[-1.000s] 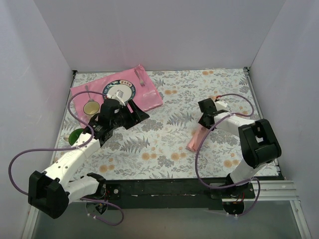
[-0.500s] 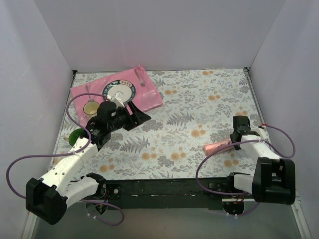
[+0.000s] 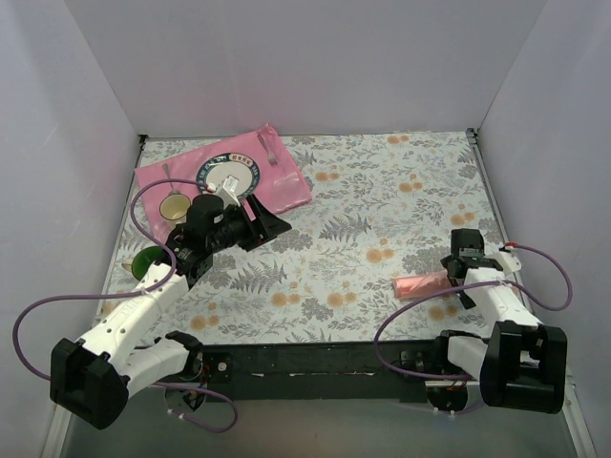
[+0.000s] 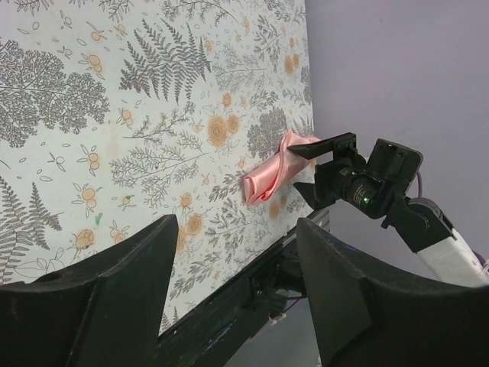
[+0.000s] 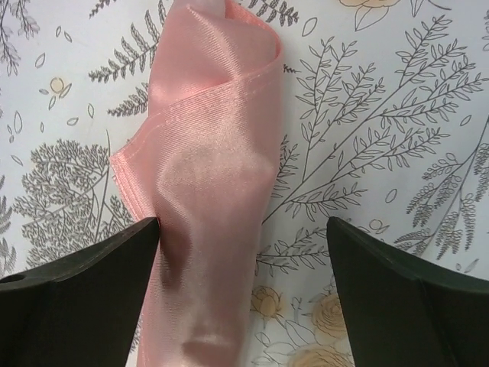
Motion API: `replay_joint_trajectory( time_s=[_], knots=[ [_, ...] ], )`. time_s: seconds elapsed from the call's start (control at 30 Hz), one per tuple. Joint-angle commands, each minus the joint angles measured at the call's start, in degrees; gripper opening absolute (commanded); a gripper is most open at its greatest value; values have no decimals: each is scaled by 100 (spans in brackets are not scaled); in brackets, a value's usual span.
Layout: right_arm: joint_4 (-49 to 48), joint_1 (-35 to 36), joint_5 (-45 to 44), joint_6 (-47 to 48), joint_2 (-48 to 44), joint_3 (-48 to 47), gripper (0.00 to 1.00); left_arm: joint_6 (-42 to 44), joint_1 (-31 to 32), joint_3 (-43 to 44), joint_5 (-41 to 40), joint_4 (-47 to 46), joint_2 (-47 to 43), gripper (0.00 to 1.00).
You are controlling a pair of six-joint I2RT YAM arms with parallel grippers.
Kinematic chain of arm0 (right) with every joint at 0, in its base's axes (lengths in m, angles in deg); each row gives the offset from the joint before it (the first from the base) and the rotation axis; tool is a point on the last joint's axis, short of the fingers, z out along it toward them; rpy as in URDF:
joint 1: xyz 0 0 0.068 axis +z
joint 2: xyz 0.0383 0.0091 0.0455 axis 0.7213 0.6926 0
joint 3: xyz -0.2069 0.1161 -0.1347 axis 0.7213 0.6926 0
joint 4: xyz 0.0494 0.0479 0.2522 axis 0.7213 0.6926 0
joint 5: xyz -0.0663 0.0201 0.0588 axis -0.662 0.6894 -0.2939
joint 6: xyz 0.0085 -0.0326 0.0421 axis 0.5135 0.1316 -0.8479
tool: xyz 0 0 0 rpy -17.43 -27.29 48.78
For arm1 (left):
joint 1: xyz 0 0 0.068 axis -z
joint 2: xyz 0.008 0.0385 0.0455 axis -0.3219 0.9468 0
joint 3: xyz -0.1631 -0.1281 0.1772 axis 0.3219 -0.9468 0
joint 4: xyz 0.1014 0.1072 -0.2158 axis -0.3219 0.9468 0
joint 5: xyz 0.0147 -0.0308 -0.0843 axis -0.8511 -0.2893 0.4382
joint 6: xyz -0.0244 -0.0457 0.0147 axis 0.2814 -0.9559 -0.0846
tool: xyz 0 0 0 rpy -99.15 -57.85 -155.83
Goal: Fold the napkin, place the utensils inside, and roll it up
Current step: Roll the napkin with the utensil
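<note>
The napkin (image 3: 420,283) is a pale salmon-pink roll lying on the floral tablecloth near the front right. In the right wrist view the napkin (image 5: 206,191) fills the left half of the gap. My right gripper (image 5: 243,225) is open around it, the left finger against its side and the right finger well apart from it. From above, the right gripper (image 3: 454,279) sits at the roll's right end. My left gripper (image 3: 270,218) hovers open and empty beside the hot-pink mat, and the left wrist view shows the napkin (image 4: 269,174) far off. Two grey utensils (image 3: 270,149) rest on the mat.
The hot-pink mat (image 3: 291,186) at the back left carries a patterned plate (image 3: 229,175) and a small cup (image 3: 174,206). A green bowl (image 3: 148,260) stands by the left wall. White walls enclose three sides. A black rail (image 3: 315,361) runs along the near edge.
My right arm carried the napkin from mid-table to the front right, laid it on the cloth and opened its jaws. The left arm has hardly shifted.
</note>
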Motion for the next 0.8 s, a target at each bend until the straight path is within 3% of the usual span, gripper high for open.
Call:
replay_joint_trajectory(
  time_s=[0.0,0.17,0.27,0.43,0.53,0.63,0.73,0.77],
  knots=[
    [687,-16,270,901,-439,-425,99,15,-12,135,133,-109,1,63],
    [1223,-16,121,1639,-992,-1040,99,33,-12,187,168,-118,19,63],
    [970,-8,409,2577,-1152,-1375,99,50,-12,196,168,-126,63,63],
    [1205,36,894,3345,-783,-2104,99,-2,-12,231,168,-162,168,63],
    [830,194,1174,3975,-888,-2184,99,24,-12,301,273,-162,230,63],
    [828,282,1456,4399,-687,-2544,99,94,-3,276,815,-433,449,64],
    [635,388,2614,4945,-546,-2895,99,200,85,162,1186,-943,511,69],
    [487,388,3383,5050,-528,-2983,99,226,172,135,1196,-1161,476,70]
  ],
)
